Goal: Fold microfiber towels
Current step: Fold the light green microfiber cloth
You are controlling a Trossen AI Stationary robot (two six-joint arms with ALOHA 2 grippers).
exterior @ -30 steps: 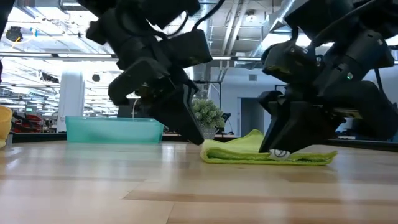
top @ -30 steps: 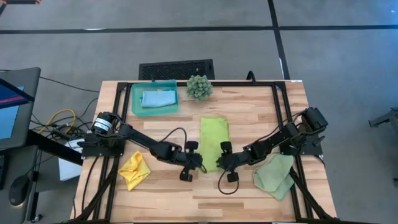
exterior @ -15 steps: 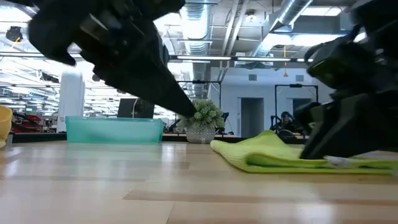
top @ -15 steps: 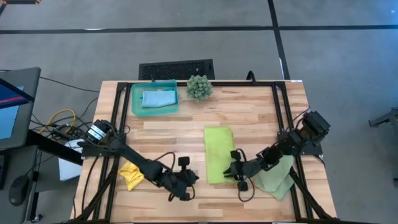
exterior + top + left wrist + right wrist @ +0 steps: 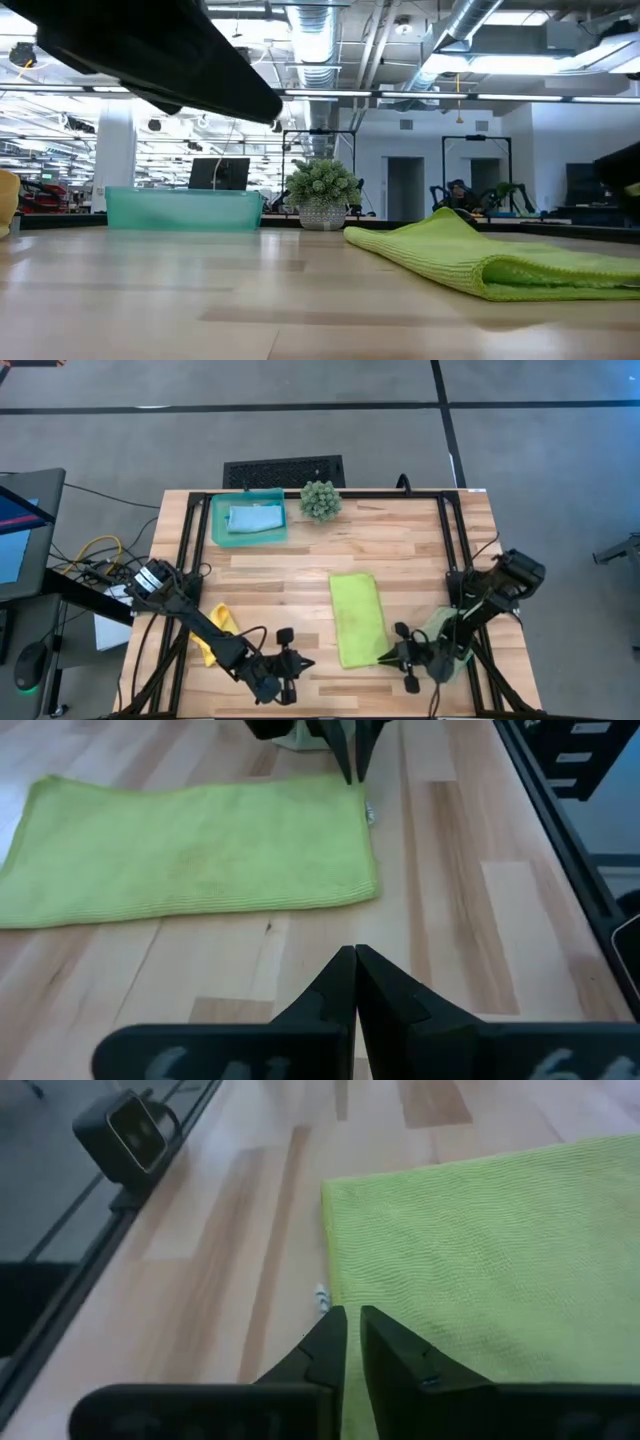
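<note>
At lower left of the high view the left tool point(image 5: 287, 670) sits shut and empty, just past the crumpled yellow towel point(image 5: 212, 641). In the centre lies the lime green towel point(image 5: 358, 618), folded lengthwise; its next fold wants both near corners pinched evenly. The right tool point(image 5: 403, 657) hovers at its corner, fingers nearly closed, apparently holding nothing. The pale wooden tabletop point(image 5: 400, 545) fronts a bright workshop.

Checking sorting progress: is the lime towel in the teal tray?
No, the lime towel lies folded on the table; the tray holds the blue towel.
</note>
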